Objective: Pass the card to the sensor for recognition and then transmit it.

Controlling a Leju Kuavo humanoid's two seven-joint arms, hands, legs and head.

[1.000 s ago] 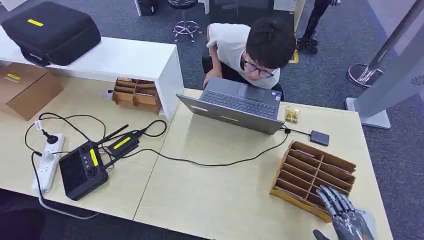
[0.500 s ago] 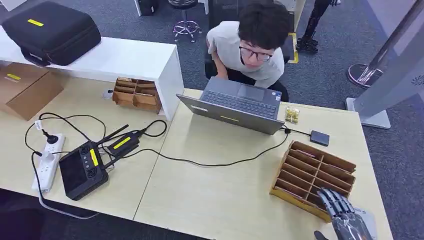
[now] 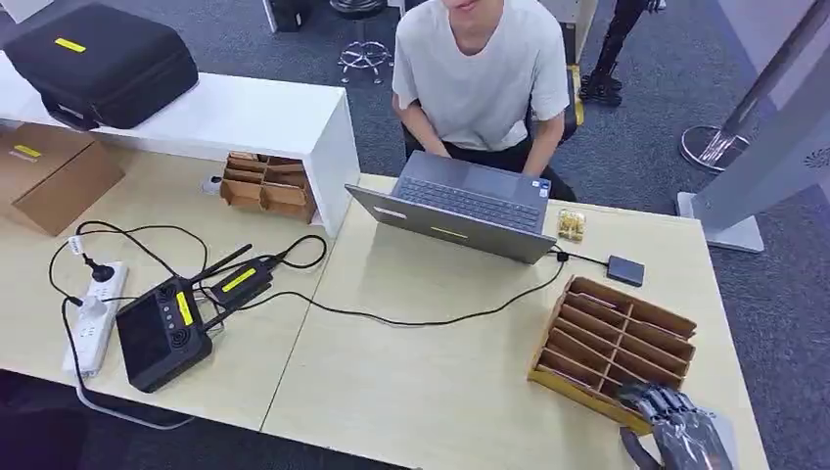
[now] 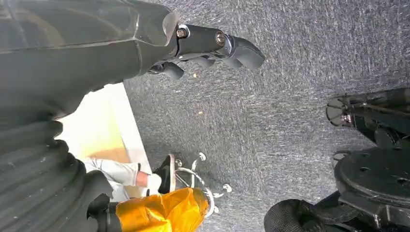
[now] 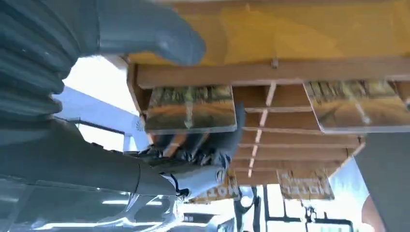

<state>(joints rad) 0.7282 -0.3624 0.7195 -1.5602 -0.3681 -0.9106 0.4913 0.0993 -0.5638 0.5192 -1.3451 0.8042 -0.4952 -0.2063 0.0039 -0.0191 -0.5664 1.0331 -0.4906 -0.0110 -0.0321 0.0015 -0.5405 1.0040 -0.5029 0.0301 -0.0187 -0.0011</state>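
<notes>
A wooden slotted card rack [image 3: 612,343] stands at the table's right end. My right hand [image 3: 677,431] is at its near corner, fingers bent down into the closest slots. In the right wrist view a yellow-brown card [image 5: 191,108] stands in a slot of the rack [image 5: 290,72]; my dark fingers [image 5: 208,150] lie against its edge while the thumb [image 5: 154,34] stays apart from it. Another card [image 5: 360,104] sits in the neighbouring slot. The small black sensor box [image 3: 625,270] lies beyond the rack, cabled to the laptop [image 3: 460,206]. My left hand [image 4: 208,46] hangs over the carpet, holding nothing.
A person in a white shirt [image 3: 480,78] sits behind the laptop. A black cable [image 3: 421,318] crosses the table's middle. On the left lie a controller [image 3: 161,333], a power strip [image 3: 93,318], a cardboard box [image 3: 49,171] and a second wooden rack [image 3: 266,184].
My right hand has sunk lower at the rack's near corner and its fingers have bent down into the slots. The person has sat up from leaning over the laptop.
</notes>
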